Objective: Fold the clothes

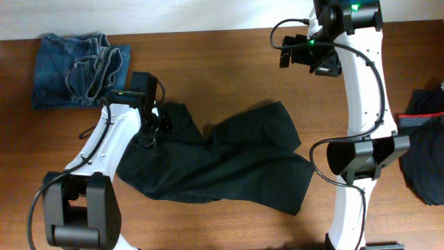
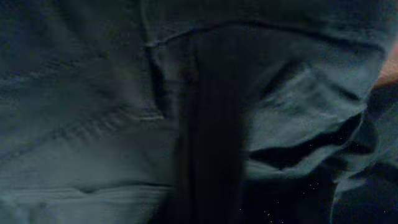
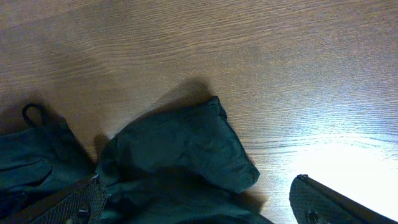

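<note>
Far up-left of left gripper (image 1: 154,123): folded blue jeans (image 1: 76,69), apart. Left gripper closed, biting left end of black trousers (image 1: 229,160). Long axis runs rightward from it, legs splayed. Right gripper (image 1: 324,67) gaping, empty, over table (image 1: 229,62); nearest hem lies down-left of it. Dark garment with reddish band (image 1: 423,149) farther right, apart. Nothing obstructs.

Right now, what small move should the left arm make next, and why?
Probably lift the left gripper a little: it sits shut on one end of the trousers, which lie rumpled and unfolded, so raising that edge would start the fold.
</note>
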Tool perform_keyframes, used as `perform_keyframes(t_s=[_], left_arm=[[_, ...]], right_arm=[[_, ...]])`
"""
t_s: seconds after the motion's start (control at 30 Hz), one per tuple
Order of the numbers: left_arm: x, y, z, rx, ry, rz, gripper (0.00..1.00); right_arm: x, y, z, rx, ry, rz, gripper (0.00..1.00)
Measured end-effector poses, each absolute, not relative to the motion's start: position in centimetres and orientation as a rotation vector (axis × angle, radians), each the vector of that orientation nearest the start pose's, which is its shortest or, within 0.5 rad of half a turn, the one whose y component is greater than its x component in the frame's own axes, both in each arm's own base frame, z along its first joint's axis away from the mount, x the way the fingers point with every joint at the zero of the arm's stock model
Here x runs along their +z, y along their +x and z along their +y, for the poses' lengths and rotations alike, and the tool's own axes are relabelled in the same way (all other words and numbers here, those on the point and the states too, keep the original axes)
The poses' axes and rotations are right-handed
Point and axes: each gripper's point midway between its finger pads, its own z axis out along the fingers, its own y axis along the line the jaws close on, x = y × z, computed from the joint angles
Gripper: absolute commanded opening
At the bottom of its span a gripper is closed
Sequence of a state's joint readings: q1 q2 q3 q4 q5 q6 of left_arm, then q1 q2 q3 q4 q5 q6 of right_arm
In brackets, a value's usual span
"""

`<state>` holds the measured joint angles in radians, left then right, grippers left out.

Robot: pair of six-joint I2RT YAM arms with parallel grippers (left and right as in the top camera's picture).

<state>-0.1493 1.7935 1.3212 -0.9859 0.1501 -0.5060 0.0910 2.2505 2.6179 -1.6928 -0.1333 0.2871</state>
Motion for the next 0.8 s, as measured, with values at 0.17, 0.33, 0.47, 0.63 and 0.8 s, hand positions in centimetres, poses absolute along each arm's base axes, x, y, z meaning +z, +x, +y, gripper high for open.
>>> perform_keyframes(t_s=[0.17, 0.33, 0.47, 0.63, 0.8], left_arm=[[7.0, 33.5, -7.7, -0.264, -0.542, 3.06, 0.01], [7.2, 32.8, -7.6, -0.253, -0.505, 3.09, 0.01], [8.8, 33.1, -7.7, -0.278, -0.427, 3.053, 0.01], [14.2, 33.5, -8.1, -0.348, -0.307, 2.899, 0.01], [20.4, 32.8, -8.0, -0.392, -0.21, 2.712, 0.01]], right_arm=[[22.6, 44.9, 6.0, 0.258, 0.274, 2.9, 0.96], [24.6, 44.6, 3.1, 0.254, 0.355, 2.841, 0.96], [28.9, 43.2, -0.8, 0.242, 0.455, 2.717, 0.96], [36.0, 39.1, -4.0, 0.219, 0.52, 2.514, 1.0], [42.4, 33.7, -6.3, 0.175, 0.573, 2.309, 0.99]])
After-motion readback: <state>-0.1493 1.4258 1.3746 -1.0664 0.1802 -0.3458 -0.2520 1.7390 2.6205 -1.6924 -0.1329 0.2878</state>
